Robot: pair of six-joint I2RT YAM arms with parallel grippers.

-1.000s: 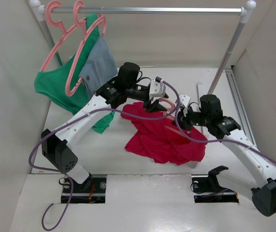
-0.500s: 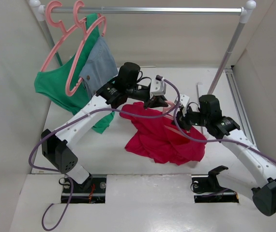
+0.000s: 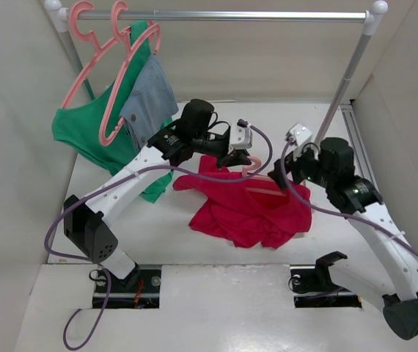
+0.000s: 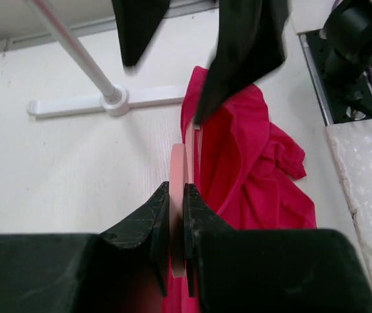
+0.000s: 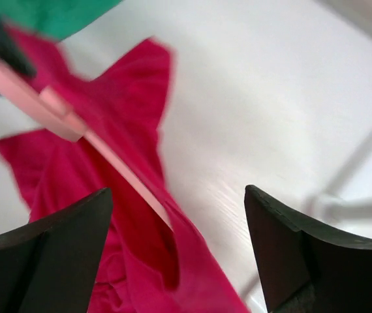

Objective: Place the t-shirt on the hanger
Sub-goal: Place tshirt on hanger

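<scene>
Two end effectors share this step. My left end effector [image 4: 176, 195] is clamped on the hanger [image 4: 177, 164], near its hook as best I can tell. One pink arm of the hanger runs into the t-shirt [image 3: 247, 214], which lies crumpled on the counter [image 3: 165, 238]. My right end effector [image 5: 176, 195] hovers just above the cloth, spread wide and gripping nothing. I'd pinch a single layer beside that pink arm and draw it along the frame while the left holds level. I'd take care not to nip the plastic or bunch the fabric.
</scene>
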